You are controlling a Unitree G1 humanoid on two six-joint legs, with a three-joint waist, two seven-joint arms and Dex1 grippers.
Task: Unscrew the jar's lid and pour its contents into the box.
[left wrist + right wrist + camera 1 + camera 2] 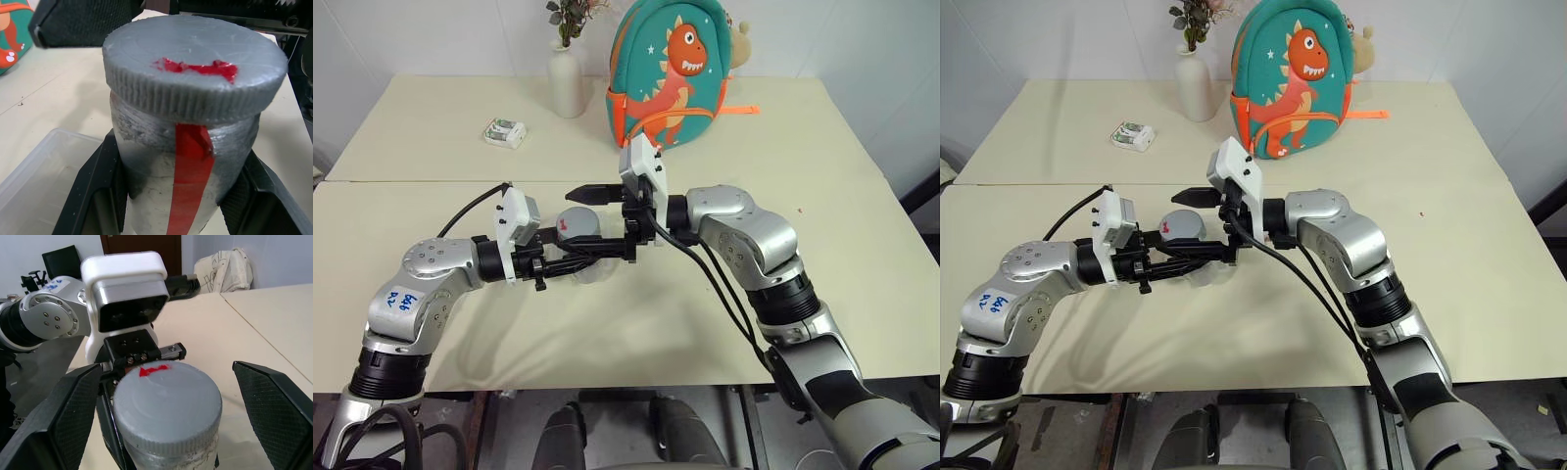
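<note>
Grey and ribbed, the lid (164, 404) sits on the jar (171, 196), which the left gripper (570, 257) clamps upright above the table (636, 323). The right gripper (164, 421) is spread open, one finger on each side of the lid, not yet touching it.

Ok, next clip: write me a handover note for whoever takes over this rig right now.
Left gripper: shut on the small clear plastic jar with red tape, held above the cream table.
Right gripper: open, one finger on each side of the round grey screw lid, not yet gripping.
Shallow clear plastic box: on the table beneath the jar.
Done: jar lifted and presented.
Left: close on the lid, unscrew it, tip the contents into the box. Contents cannot be made out.
</note>
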